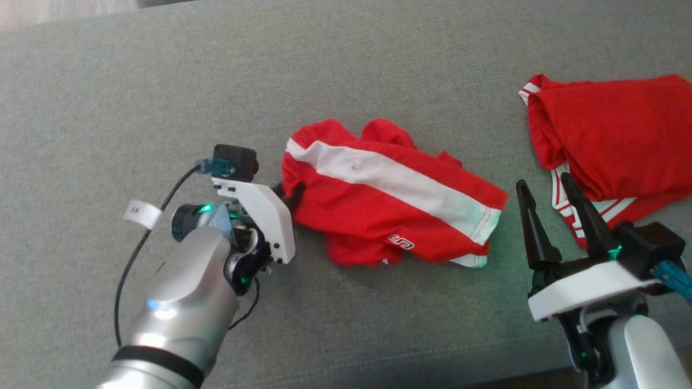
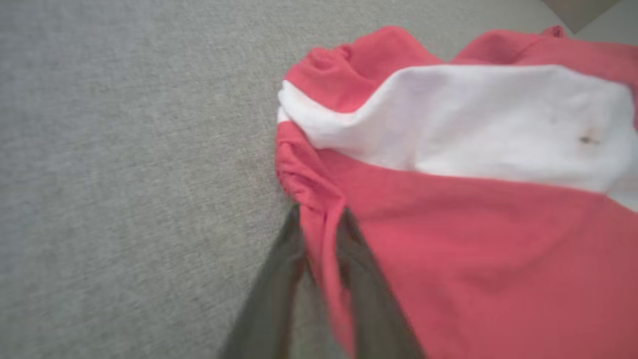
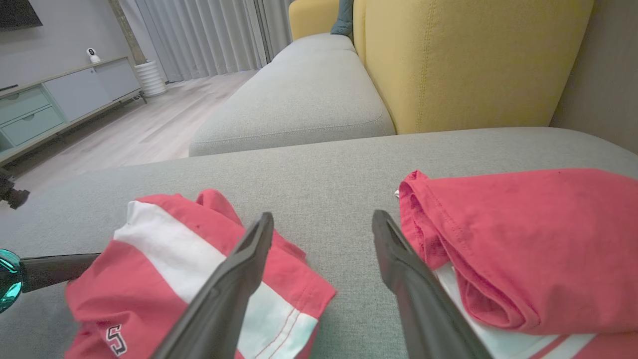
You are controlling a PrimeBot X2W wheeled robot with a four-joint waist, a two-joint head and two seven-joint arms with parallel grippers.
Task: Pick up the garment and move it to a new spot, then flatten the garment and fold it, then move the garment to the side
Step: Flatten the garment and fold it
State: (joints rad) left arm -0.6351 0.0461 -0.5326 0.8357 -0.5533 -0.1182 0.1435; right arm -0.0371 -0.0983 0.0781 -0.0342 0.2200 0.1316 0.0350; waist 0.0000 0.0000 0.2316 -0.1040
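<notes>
Your head view has the red-and-white garment (image 1: 389, 200) mid grey cushion (image 1: 162, 81), left claw (image 1: 286, 195) at its 9 o'clock edge, right claw (image 1: 543, 183) spread at 4 o'clock; left wrist view: fingers (image 2: 269, 299) straddle a fold, grip unclear; right wrist view: garment at 8 o'clock.

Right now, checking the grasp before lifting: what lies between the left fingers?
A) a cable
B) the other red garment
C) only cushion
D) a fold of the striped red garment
D: a red fold of the striped garment runs up between the left fingers.
</notes>
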